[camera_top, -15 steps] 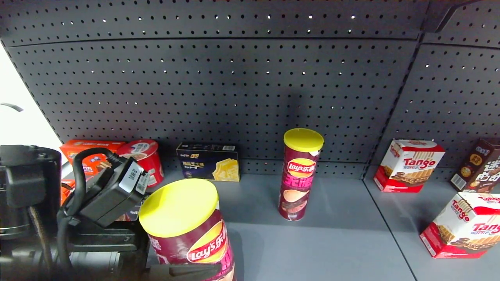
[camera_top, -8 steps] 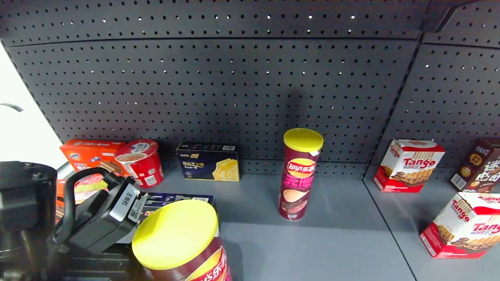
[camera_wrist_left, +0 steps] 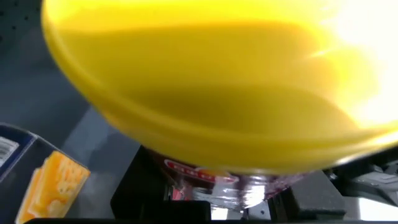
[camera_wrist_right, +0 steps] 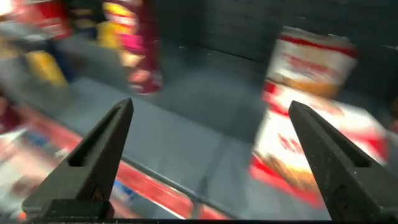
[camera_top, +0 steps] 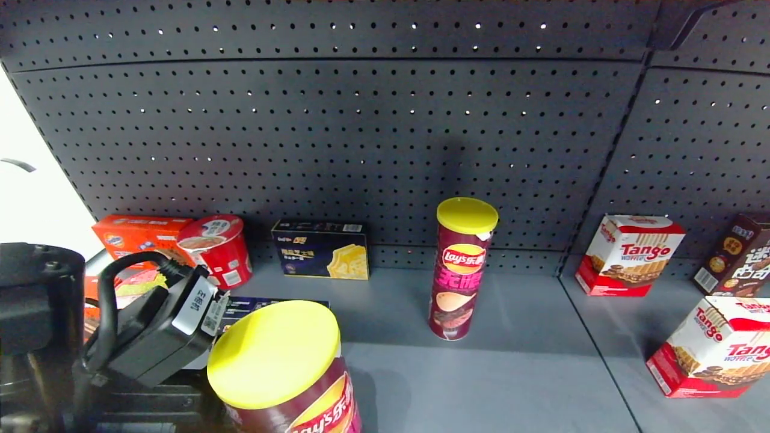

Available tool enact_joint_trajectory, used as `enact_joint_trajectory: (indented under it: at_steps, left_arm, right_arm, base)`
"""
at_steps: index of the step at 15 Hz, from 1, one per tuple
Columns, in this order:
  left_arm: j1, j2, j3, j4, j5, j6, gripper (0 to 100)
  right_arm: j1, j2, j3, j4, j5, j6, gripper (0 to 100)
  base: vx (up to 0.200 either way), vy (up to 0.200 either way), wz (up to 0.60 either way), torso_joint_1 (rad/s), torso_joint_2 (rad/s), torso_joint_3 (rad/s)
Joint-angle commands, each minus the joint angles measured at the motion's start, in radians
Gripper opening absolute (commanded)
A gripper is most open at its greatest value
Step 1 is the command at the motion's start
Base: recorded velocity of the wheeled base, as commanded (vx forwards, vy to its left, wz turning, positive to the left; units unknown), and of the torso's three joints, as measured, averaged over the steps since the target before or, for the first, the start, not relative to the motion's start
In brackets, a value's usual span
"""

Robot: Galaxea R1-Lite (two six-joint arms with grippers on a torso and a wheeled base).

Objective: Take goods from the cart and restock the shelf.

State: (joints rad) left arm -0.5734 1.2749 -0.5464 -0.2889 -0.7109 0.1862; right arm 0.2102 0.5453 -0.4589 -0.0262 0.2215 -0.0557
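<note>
Since the shelf (camera_top: 493, 385) lies straight ahead | held chip can (camera_top: 274, 355): near upright, long axis vertical, at shelf's front-left edge, clamped low in left gripper (camera_wrist_left: 230, 196) | shelved chip can (camera_top: 462, 270): standing behind-right, well apart | right gripper (camera_wrist_right: 217, 155): spread wide, empty.

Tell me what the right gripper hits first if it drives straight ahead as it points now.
Probably the bare grey metal shelf board, between the standing maroon chip can and the red-and-white wafer boxes; the open right gripper aims at neither, though depth is unclear.
</note>
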Motion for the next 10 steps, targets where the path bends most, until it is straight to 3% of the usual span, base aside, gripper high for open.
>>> enact_joint_trajectory:
  at_steps: [1, 3, 6, 10]
  left_arm:
    - [-0.002, 0.000, 0.016, -0.001, 0.001, -0.001, 0]
    - [0.001, 0.001, 0.037, -0.003, -0.006, 0.004, 0]
    - [0.004, -0.003, 0.043, -0.003, -0.007, 0.003, 0]
    - [0.017, -0.017, 0.079, -0.004, -0.009, 0.003, 0]
  right_arm:
    - [0.182, 0.332, -0.187, -0.014, 0.024, -0.024, 100]
    - [0.256, 0.502, -0.299, -0.070, 0.030, -0.073, 100]
    - [0.259, 0.703, -0.342, -0.239, 0.088, -0.134, 100]
    - [0.271, 0.802, -0.376, -0.261, 0.091, -0.154, 100]
  base:
    - [0.000, 0.000, 0.00, 0.000, 0.00, 0.000]
    - [0.000, 0.000, 0.00, 0.000, 0.00, 0.000]
    - [0.000, 0.000, 0.00, 0.000, 0.00, 0.000]
    - [0.000, 0.000, 0.00, 0.000, 0.00, 0.000]
